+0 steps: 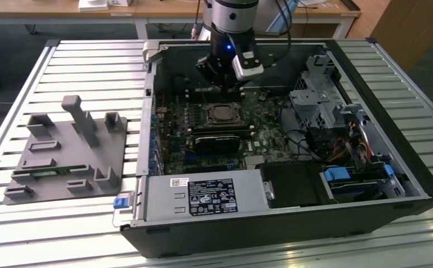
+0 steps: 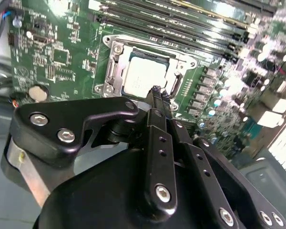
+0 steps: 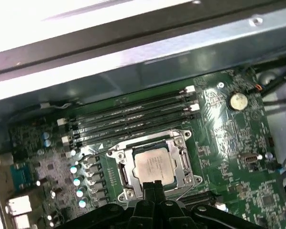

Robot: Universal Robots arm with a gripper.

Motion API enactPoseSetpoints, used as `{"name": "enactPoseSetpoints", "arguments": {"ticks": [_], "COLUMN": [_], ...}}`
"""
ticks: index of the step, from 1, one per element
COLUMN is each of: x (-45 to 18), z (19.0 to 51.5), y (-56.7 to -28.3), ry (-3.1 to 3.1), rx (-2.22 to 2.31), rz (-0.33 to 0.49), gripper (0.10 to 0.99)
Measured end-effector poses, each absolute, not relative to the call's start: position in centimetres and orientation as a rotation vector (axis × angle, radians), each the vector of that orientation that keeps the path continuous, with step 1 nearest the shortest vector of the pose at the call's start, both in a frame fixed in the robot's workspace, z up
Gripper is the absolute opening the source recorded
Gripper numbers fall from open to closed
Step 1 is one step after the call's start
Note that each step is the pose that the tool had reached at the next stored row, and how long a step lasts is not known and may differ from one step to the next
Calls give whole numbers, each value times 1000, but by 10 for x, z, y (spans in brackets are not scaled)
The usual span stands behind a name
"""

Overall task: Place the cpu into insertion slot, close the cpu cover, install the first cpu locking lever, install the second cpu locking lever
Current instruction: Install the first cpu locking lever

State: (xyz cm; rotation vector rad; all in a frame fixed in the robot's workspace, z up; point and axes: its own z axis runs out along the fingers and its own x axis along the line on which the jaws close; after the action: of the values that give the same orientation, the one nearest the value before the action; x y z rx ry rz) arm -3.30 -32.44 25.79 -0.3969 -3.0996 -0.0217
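Note:
The cpu [image 2: 142,76] [image 3: 155,165] [image 1: 222,114], a silvery square chip, lies in the insertion slot [image 3: 125,177] on the green board. The cpu cover [image 2: 115,71] [image 3: 181,141], a grey metal frame, lies flat around it, and the chip's top shows through its window. My gripper [image 2: 157,91] [image 3: 152,183] [image 1: 226,89] hovers just above the edge of the socket. Its black fingers are pressed together, shut, with nothing between them. I cannot make out how the locking levers stand.
Long black memory slots [image 3: 133,117] run beside the socket. A black card [image 1: 218,140] sits just in front of it. The case walls [image 1: 395,95] ring the board, with a drive cage [image 1: 317,106] and a power supply [image 1: 205,196]. A grey fixture plate [image 1: 67,151] lies at the exterior view's left.

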Motion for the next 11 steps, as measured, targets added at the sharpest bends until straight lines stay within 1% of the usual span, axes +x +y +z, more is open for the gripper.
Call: {"name": "enactPoseSetpoints", "arguments": {"ticks": [8,11], "x": [-33,-33], "z": [257,257], "y": [-324,-324], "ry": [-3119,-3120], "rx": [-173,-118], "rz": [-21,-45], "gripper": [106,106]}}
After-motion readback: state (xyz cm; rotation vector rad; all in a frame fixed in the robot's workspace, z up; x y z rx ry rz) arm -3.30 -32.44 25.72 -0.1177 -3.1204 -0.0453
